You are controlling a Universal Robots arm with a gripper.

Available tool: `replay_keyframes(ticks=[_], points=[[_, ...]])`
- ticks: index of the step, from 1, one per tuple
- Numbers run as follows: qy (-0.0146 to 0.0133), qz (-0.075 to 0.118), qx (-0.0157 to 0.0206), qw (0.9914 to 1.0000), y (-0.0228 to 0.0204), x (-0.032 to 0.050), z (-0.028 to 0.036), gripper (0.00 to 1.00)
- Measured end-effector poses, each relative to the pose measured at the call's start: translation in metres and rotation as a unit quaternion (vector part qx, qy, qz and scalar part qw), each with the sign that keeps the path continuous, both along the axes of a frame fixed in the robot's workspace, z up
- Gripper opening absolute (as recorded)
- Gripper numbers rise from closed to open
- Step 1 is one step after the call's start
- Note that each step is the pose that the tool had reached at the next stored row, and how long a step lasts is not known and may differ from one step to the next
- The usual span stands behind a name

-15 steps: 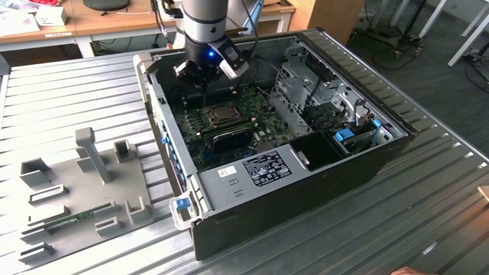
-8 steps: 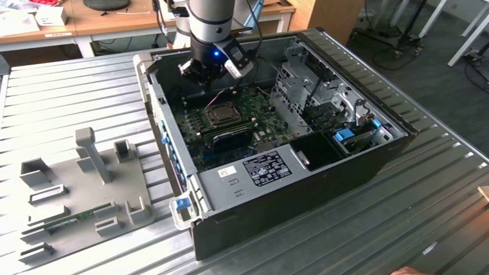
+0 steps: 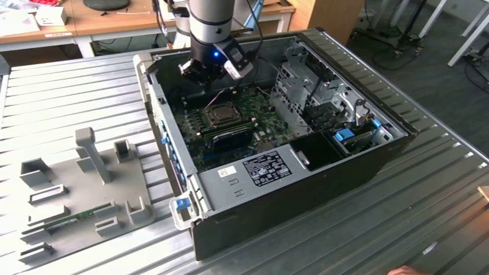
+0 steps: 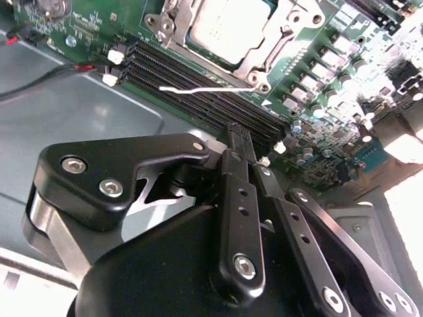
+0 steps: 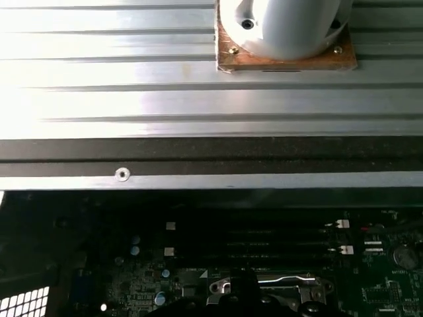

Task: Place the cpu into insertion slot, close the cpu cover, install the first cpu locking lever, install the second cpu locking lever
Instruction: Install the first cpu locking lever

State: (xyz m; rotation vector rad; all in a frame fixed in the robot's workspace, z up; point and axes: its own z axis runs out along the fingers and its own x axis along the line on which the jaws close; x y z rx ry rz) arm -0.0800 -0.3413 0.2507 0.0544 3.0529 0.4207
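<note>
The open computer case [image 3: 306, 189] is lying on the ribbed metal table [image 3: 68, 86]; inside, the gripper [image 4: 241, 137], fingers pressed together on nothing, is hovering over the memory slots [image 4: 198, 96] beside the insertion slot [image 3: 221, 114], where the cpu [image 4: 228, 26] is sitting framed by the cpu cover [image 4: 268, 49]

The arm [image 3: 208, 20] hangs near-vertical, its silver-grey wrist upright directly above the claw [image 3: 205, 74], which points downward. A blue light [image 3: 216, 55] glows on the black housing just above the claw. In the second wrist view the claw [image 4: 239, 139] has its black fingers [image 4: 236, 173] pressed together at the tips, nothing between them, with the links [image 4: 125, 168] folded in behind.
</note>
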Motion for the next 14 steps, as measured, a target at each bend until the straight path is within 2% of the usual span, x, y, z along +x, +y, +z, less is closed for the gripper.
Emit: replay_keyframes(ticks=[3, 7, 10, 14], points=[[0.0000, -0.018, 0.0005, 0.99983, 0.0000, 0.0000, -0.0027, 0.11], [0.0001, -0.042, 0.0014, 0.99912, 0.0000, 0.0000, -0.0062, 0.11], [0.0001, -0.060, 0.0031, 0.99820, 0.0000, 0.0000, -0.0096, 0.11], [0.0002, -0.085, 0.0059, 0.99635, 0.0000, 0.0000, -0.0141, 0.11]])
